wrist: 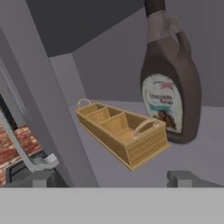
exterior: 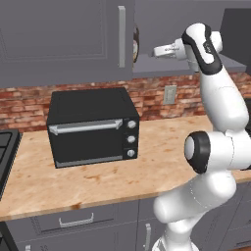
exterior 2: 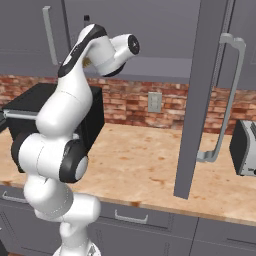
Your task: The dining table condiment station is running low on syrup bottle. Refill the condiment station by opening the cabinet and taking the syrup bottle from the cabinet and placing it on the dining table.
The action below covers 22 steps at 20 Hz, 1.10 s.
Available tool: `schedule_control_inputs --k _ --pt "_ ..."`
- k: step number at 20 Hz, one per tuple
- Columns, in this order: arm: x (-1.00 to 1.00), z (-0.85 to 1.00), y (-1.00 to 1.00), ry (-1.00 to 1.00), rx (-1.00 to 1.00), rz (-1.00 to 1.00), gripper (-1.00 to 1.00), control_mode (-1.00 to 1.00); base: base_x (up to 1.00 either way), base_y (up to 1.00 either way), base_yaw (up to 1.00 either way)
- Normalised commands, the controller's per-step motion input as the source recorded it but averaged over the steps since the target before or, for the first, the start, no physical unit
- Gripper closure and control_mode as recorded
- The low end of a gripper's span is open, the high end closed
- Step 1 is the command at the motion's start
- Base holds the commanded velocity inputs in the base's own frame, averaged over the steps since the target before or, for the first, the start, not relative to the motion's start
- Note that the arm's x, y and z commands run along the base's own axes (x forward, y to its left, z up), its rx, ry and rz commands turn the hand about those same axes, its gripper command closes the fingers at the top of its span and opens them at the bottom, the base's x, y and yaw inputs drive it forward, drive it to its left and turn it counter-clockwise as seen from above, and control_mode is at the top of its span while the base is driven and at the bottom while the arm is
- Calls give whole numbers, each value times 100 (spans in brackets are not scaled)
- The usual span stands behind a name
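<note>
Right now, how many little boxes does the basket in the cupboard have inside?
3. The wicker basket on the cabinet shelf has three compartments in a row between its two handles, beside the syrup bottle. All look empty.

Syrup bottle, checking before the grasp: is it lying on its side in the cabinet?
No, the syrup bottle stands upright on the shelf beside a wooden tray.

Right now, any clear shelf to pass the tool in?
Bare shelf lies in front of the syrup bottle and the wooden tray. It is tight between those two. The open tool faces the shelf, holding nothing.
</note>
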Motion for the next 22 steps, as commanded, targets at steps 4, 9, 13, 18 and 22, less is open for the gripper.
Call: schedule_control_inputs --k 4,9,13,18,22 --pt "30 0 0 0 0 4 -100 -100 0 0 0" --pt "28 0 1 0 0 4 -100 -100 0 0 0" --pt "27 0 4 0 0 4 -100 -100 0 0 0" --pt "28 0 7 0 0 4 -100 -100 0 0 0" --pt "30 0 9 0 0 4 -100 -100 0 0 0"
